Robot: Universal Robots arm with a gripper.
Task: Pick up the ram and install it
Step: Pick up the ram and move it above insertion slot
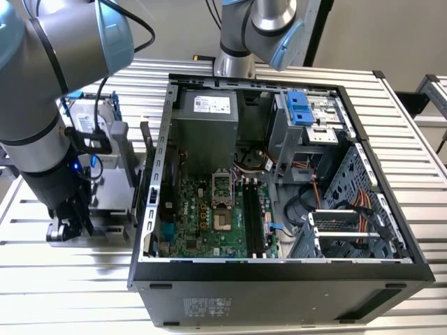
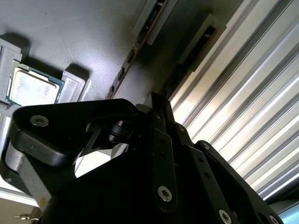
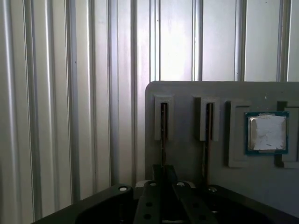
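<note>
Ribbed worktop point(image 1: 63, 293) carrying an open computer case point(image 1: 279, 279). At nine o'clock of the case in the exterior view, the arm point(image 1: 42, 105) reaches down to a grey holder point(image 3: 187, 154). In the first wrist view the tool point(image 3: 163, 173) appears pressed together on the upper edge of the ram point(image 3: 163, 135), with no gap visible. The ram stands on edge in a holder slot, just beside a second stick point(image 3: 205, 135) and near the processor point(image 3: 267, 133). Judged light, stiff, thin and fragile, the ram is best pinched across its flat faces near mid-length of the upper edge, away from the contacts. It should be drawn straight out, since side load could flex the board.
</note>
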